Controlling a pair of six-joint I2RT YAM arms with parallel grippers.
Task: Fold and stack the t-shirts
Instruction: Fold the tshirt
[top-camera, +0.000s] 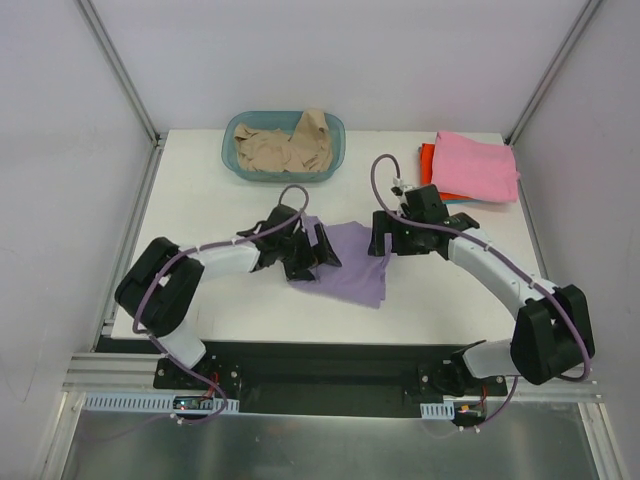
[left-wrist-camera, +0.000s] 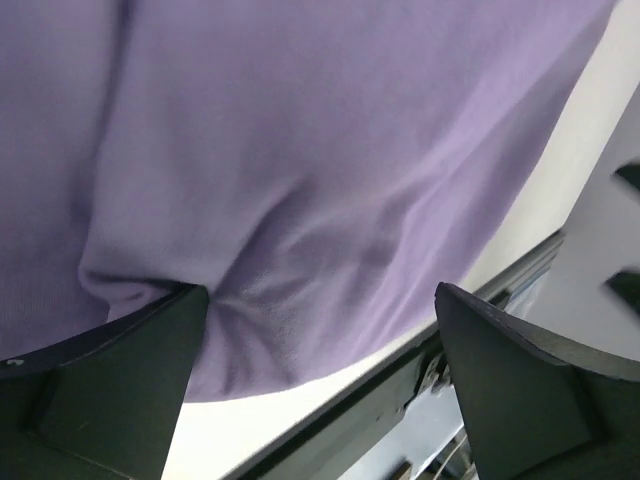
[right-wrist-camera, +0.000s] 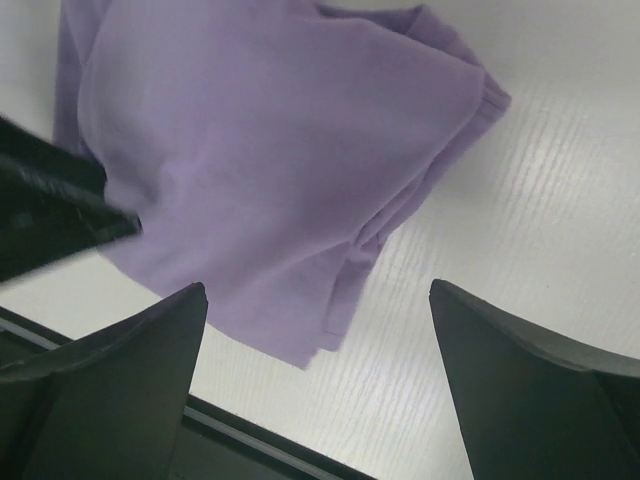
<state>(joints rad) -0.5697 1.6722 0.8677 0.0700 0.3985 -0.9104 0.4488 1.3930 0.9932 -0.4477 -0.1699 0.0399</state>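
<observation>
The purple tee lies folded on the white table, about in the middle, between the two arms. The left gripper stands at the left edge of this tee, with its fingers spread wide and nothing pinched between them. In the left wrist view the purple tee fills almost all the space in front of the left gripper. The cloth makes a small pucker just at the tip of one finger, but I cannot tell if the finger presses on it.

The right gripper is at the upper right corner of the tee, also spread wide and holding nothing. In the right wrist view the purple tee lies flat in front of the right gripper. Its layered edge comes down toward the gap between the fingers, closer to the finger on the left side of that view, and bare table is in front of the other finger.

Far right on the table a folded pink tee lies on an orange-red tee, well apart from the purple one. The beige tee sits crumpled in the basket at the far edge.
</observation>
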